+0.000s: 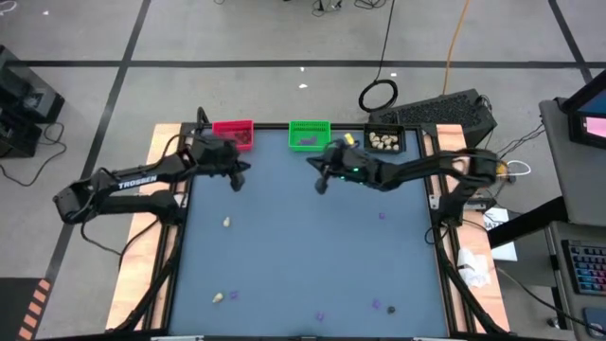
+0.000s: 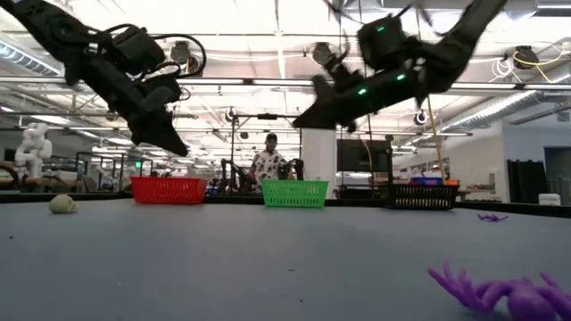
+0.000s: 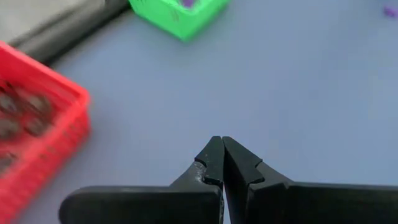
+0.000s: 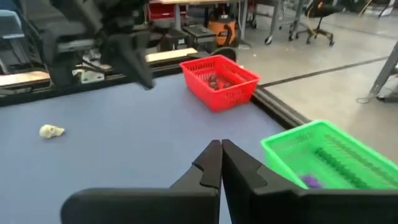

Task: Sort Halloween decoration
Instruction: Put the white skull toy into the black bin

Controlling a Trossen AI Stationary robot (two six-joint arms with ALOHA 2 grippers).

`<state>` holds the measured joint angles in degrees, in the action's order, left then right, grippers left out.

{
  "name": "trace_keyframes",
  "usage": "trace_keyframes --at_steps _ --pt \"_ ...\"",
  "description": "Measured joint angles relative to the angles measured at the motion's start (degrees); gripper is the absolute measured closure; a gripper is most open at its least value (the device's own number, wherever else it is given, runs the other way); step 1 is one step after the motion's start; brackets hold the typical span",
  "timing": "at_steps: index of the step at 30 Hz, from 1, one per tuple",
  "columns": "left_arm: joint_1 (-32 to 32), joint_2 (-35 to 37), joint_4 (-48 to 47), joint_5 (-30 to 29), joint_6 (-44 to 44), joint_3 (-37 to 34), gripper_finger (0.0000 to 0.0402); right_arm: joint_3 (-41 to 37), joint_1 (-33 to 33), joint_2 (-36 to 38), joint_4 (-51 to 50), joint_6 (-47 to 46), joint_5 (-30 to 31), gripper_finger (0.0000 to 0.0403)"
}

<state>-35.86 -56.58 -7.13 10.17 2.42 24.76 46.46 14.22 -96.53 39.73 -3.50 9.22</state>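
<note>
Halloween decoration [image 1: 227, 223]: lumpy cream trinket on smooth blue mat; both tools closed, empty.

From overhead we look straight down on the whole table [image 1: 303, 246]; at table-top height we look level across it toward the red bin [image 2: 169, 189] and green bin [image 2: 294, 193], a purple trinket [image 2: 508, 292] close to the lens; each wrist camera looks forward past its arm's own fingers, near the surface; both share those two bins with the other views.
</note>
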Motion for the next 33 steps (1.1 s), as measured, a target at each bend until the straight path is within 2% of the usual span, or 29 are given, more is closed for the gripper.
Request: trace_keyframes --at_steps 6,11,17,22,26,33 --pt "11.6 0.0 -16.0 -5.5 11.6 4.6 0.0402 -5.4 1.4 10.0 -6.6 1.2 0.0 0.0403" --pt "20.9 0.0 -30.2 -7.5 26.3 9.8 0.0402 -7.5 2.7 15.3 -12.4 0.8 -0.2 0.0403" --pt "30.0 -0.8 -42.5 -6.2 52.1 15.1 0.0402 -10.7 4.6 16.7 -13.4 1.1 -0.3 0.0403" --pt "36.4 -4.3 -49.3 -5.1 66.3 17.3 0.0398 -11.5 6.6 16.7 -15.3 0.6 -0.4 0.0403" --pt "39.0 -9.0 -49.4 -3.2 70.4 17.7 0.0364 -11.9 6.9 16.7 -15.2 0.6 -0.4 0.0403" --pt "37.9 -17.0 -49.4 -3.4 70.0 17.7 0.0266 -11.9 6.8 16.7 -15.2 0.7 -0.5 0.0403"
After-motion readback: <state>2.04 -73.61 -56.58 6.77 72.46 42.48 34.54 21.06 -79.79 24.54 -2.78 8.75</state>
